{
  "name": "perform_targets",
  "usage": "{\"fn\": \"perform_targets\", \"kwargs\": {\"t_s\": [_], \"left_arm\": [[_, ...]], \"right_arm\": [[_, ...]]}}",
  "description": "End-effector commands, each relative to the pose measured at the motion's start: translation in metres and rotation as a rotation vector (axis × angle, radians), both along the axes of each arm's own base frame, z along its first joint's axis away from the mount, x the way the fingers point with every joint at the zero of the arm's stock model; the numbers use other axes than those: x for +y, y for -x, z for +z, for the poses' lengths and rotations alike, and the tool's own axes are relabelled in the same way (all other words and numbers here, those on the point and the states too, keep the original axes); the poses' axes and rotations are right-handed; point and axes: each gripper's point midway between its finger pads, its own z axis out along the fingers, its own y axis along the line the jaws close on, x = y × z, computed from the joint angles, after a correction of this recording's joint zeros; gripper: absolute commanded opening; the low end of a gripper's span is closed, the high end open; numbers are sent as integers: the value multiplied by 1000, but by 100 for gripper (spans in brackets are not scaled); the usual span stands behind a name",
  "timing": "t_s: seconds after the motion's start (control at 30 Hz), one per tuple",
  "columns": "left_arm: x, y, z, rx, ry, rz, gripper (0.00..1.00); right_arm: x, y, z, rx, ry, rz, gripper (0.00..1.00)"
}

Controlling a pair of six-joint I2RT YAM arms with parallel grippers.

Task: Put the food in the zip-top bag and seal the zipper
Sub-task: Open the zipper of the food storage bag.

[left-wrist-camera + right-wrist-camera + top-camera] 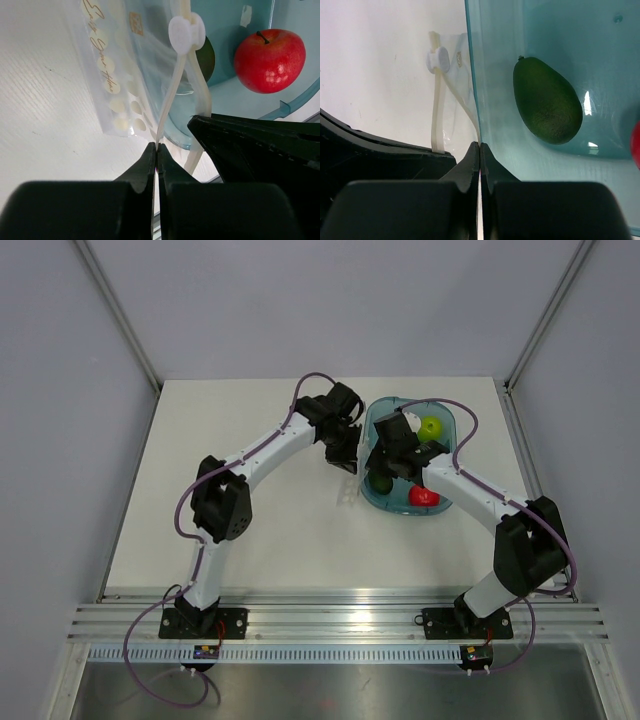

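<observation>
The clear zip-top bag [348, 488] hangs from my grippers at the left rim of the teal tray [447, 416]. The dark green food [381, 483] lies in the tray, outside the bag, and shows in the right wrist view [547, 100]. My left gripper [157, 146] is shut on one white strip of the zipper [170, 95]. My right gripper [480, 145] is shut on the other strip, right at the tray wall [495, 60]. The two strips spread apart from the white slider [186, 32]. In the top view both grippers, left [345, 458] and right [378, 458], meet above the bag.
The tray also holds a red apple [270, 52], a lime-green apple [431, 426] and a white item [393, 423]. The bag's gold-printed panel [115, 65] hangs above the white table. Grey walls stand at the back and sides.
</observation>
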Motion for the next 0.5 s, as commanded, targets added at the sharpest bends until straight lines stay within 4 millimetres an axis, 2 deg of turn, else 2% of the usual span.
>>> {"fn": "perform_targets", "kwargs": {"t_s": [0.0, 0.1, 0.2, 0.27, 0.33, 0.47], "left_arm": [[0, -5, 35, -77, 63, -2, 0], [7, -4, 38, -83, 59, 6, 0], [23, -7, 44, -100, 50, 32, 0], [36, -13, 45, -112, 34, 62, 0], [44, -13, 58, -138, 38, 79, 0], [44, -11, 80, -177, 78, 78, 0]], "right_arm": [[3, -11, 20, -63, -16, -27, 0], [-4, -12, 14, -55, 28, -29, 0], [-15, -17, 8, -41, 48, -46, 0], [-15, -18, 7, -38, 43, -38, 0], [-12, -20, 8, -39, 37, -25, 0], [-5, -24, 9, -34, 12, -21, 0]]}}
